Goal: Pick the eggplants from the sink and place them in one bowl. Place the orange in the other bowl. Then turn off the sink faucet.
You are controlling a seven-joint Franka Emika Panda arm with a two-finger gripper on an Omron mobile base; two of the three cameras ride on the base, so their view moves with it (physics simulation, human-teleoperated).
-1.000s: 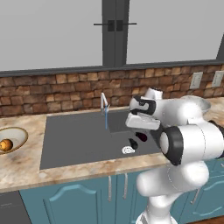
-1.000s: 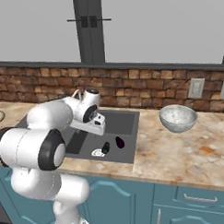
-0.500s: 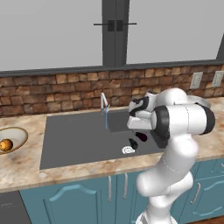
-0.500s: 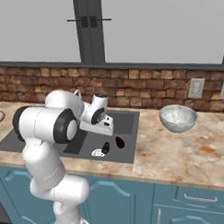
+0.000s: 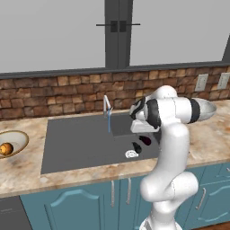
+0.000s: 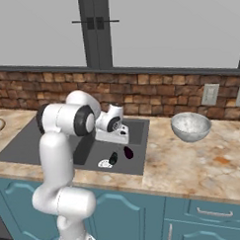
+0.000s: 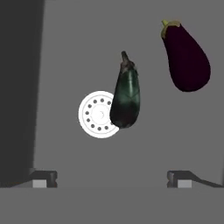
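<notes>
In the hand view two eggplants lie on the floor of the sink [image 7: 61,52]. The darker green-tinged eggplant [image 7: 126,94] runs nearly straight up and down, stem toward twelve o'clock, its blunt end overlapping the right edge of the round drain [image 7: 97,114]. The purple eggplant [image 7: 186,54] sits at two o'clock from it, apart, stem toward eleven o'clock, fat end toward five. The gripper [image 7: 112,178] hangs above them, jaws wide apart and holding nothing. The orange [image 5: 4,148] rests in the tan-rimmed bowl [image 5: 20,136]; the speckled bowl [image 6: 191,126] stands on the counter.
</notes>
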